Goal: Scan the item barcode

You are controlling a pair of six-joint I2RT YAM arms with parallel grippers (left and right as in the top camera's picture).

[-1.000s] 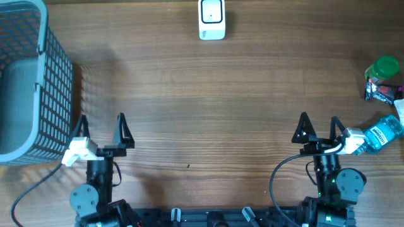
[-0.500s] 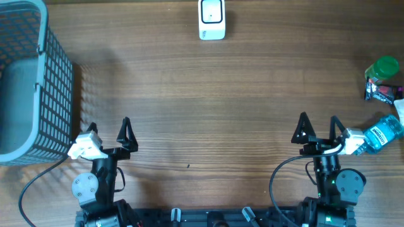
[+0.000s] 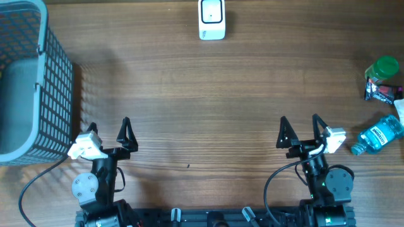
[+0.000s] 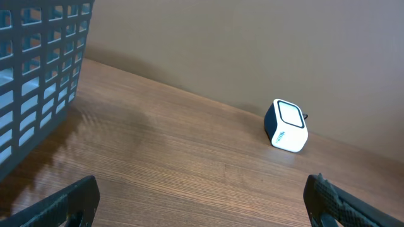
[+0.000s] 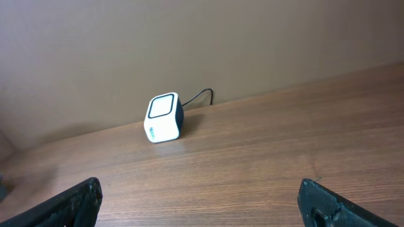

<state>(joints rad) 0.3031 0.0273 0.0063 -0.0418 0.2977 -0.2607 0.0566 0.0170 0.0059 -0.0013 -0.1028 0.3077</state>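
At the near edge, the jaws of the left tool (image 3: 108,124) and right tool (image 3: 298,120) are spread wide — nothing is gripped. A blue bottle (image 3: 380,134) is laid near the right tool, at the right side of the worktop (image 3: 202,94); the scanner (image 3: 211,19) is set farthest back.

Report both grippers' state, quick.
Left gripper: open, holding nothing.
Right gripper: open, holding nothing.
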